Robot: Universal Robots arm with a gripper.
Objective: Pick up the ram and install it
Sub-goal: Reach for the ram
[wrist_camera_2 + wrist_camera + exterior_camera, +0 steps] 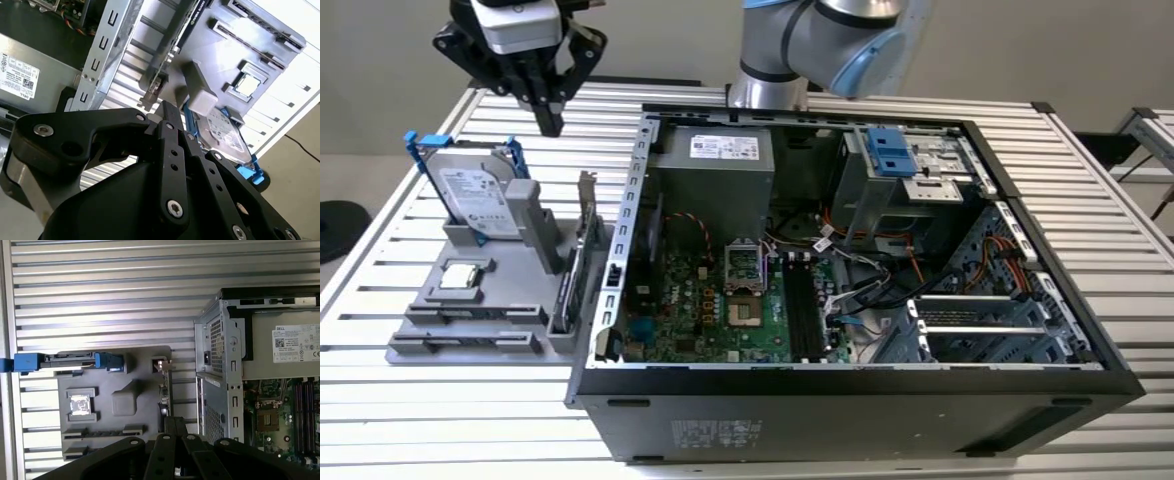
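Black claw [550,122]: closed, empty, hanging clear. Thin green circuit-board ram [566,288] apparently stands edge-up beside the black computer case [854,400]. Light, stiff, fragile; pinch its flat faces at mid-length.

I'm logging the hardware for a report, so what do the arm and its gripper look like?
The arm is silver-grey metal with light blue joint caps. The gripper is black, with jointed link fingers studded with small screws.
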